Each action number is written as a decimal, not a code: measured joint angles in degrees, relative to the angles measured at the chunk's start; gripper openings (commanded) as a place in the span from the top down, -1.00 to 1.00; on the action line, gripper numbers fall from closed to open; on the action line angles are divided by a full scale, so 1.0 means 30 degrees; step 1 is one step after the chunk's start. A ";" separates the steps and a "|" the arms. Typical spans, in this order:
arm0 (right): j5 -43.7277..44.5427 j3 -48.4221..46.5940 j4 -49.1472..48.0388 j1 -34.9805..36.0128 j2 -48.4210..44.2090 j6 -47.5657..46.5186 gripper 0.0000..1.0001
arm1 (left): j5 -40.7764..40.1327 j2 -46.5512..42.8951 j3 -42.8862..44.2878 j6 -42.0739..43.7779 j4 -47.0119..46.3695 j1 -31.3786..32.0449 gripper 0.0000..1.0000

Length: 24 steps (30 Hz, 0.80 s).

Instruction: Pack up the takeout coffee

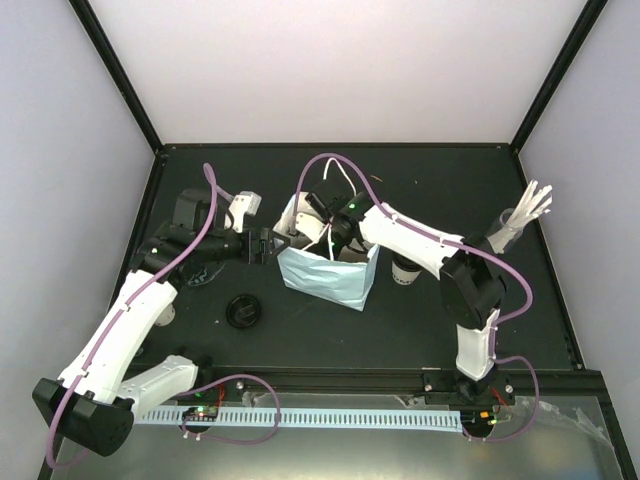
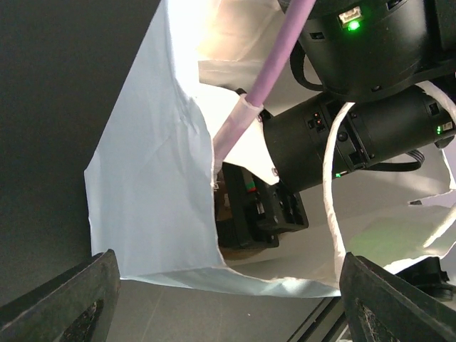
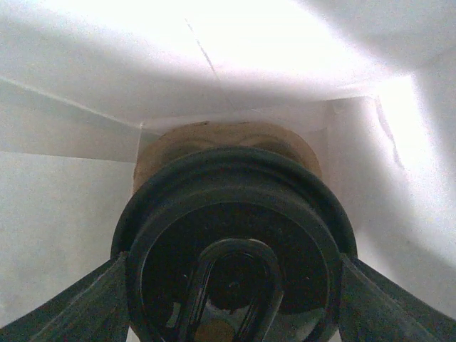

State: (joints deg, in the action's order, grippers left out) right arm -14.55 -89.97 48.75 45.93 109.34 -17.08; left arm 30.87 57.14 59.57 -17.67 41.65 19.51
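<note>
Inside the blue bag point(image 1: 330, 282), right fingers point(image 3: 399, 306) clasp a black-lidded cup point(image 3: 235, 242) (above the brown carrier point(image 3: 214, 139)) — left fingers point(image 2: 71, 299) gape wide, empty, beside it.

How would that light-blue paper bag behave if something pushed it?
Probably floppy: the bag has thin, creased paper walls. Likely light, so a push might slide or crumple it. The brown carrier and the lidded cup in the right hand, both inside, may steady it somewhat.
</note>
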 measured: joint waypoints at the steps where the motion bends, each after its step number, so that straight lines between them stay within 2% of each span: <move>1: 0.0073 -0.0175 0.0146 0.0000 0.0102 0.0189 0.04 | 0.0000 0.0000 0.0000 0.0000 -0.0015 0.0000 -0.73; 12: 0.3628 -0.0481 0.0408 0.1763 0.0175 0.1843 0.04 | 0.0000 0.0262 0.0000 -0.0007 -0.0058 0.0000 -0.73; 24: 0.3898 0.0036 -0.0109 0.1894 -0.0175 0.2120 0.03 | 0.0007 0.0357 0.0000 -0.0029 -0.0058 0.0000 -0.73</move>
State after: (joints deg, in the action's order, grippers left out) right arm -2.85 -89.86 48.42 51.62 108.81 -10.72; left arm 30.89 58.22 59.57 -17.76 41.47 19.51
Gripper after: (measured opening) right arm 0.735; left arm 0.863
